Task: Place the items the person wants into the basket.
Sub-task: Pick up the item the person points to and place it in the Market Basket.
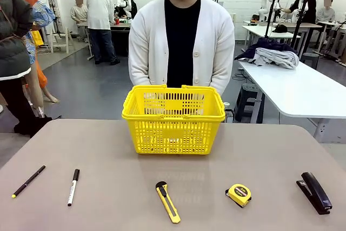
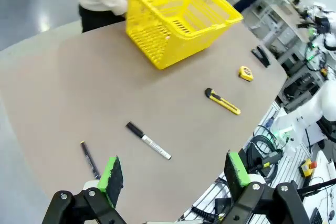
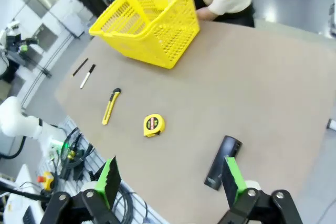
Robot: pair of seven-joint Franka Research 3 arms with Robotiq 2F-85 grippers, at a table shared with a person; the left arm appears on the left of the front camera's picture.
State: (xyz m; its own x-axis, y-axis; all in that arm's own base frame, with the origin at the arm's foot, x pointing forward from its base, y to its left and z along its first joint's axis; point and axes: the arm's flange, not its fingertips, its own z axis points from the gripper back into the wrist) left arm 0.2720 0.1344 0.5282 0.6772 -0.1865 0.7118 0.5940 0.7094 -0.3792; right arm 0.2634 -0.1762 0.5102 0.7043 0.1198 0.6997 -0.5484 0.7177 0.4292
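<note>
A yellow lattice basket (image 1: 173,118) (image 2: 176,19) (image 3: 152,22) stands at the table's far middle, right in front of the person (image 1: 181,44) in a white cardigan. Along the near edge lie a slim black pen (image 1: 28,181) (image 2: 90,159) (image 3: 80,67), a white marker with a black cap (image 1: 73,186) (image 2: 148,140) (image 3: 87,76) and a yellow utility knife (image 1: 168,202) (image 2: 222,101) (image 3: 111,106). My left gripper (image 2: 174,174) hangs open high above the pen and marker. My right gripper (image 3: 170,178) is open too, above the table's near right part.
A round yellow tape measure (image 1: 238,195) (image 2: 245,73) (image 3: 153,125) and a black stapler (image 1: 314,192) (image 2: 261,56) (image 3: 222,161) lie at the near right. The tan table (image 1: 97,144) has bare room between the basket and the row of tools. White tables stand behind on the right.
</note>
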